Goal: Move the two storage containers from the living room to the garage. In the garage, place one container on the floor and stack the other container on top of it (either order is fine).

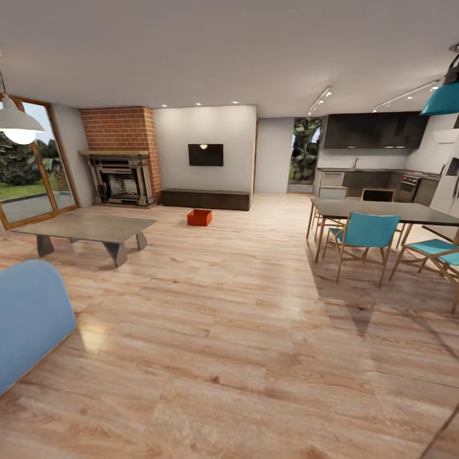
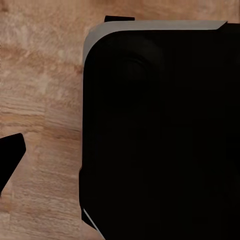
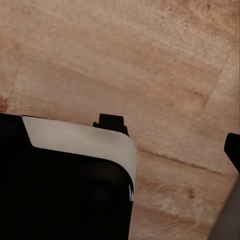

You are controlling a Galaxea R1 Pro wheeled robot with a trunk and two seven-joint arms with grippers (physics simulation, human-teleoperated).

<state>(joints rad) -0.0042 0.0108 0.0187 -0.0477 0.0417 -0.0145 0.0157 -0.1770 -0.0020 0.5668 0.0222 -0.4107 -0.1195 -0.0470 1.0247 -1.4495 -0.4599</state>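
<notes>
Open path: wood-plank floor [image 1: 242,331] runs clear to the storage container [image 1: 199,217].
Left obstacle: coffee table [image 1: 86,228], sofa corner [image 1: 29,315].
Right obstacle: dining table [image 1: 382,210], chairs [image 1: 364,237].

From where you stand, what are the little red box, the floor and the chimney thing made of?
The orange-red box looks like plastic: plain, even colour, thin straight walls, though it's too far to be sure. The floor looks like glossy light wood planks, with grain lines and shiny reflections. The chimney column looks like matte red brick, with mortar lines showing.
</notes>
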